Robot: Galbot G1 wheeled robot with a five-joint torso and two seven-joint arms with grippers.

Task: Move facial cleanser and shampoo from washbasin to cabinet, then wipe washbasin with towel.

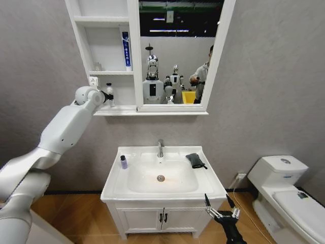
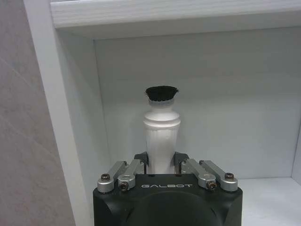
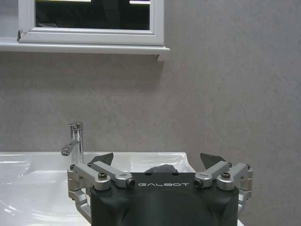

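Note:
My left gripper [image 1: 107, 96] is up at the cabinet [image 1: 134, 66], inside its lowest shelf bay. Its fingers [image 2: 142, 159] press both sides of a white bottle with a black cap [image 2: 161, 122], which stands upright. A small purple bottle [image 1: 123, 162] stands on the left rim of the washbasin [image 1: 114, 187]. On the right rim lies the dark towel [image 1: 195, 160], also seen as towel [image 3: 160, 168]. My right gripper [image 1: 219, 204] is held level and open in front of the basin's front right corner, its fingers [image 3: 104, 159] spread wide.
A blue tube [image 1: 126, 50] stands on the shelf above. The chrome tap [image 1: 160, 148] rises at the basin's back. A white toilet [image 1: 287, 195] stands to the right. The vanity doors [image 1: 162, 219] are under the basin. The mirror [image 1: 175, 51] reflects the room.

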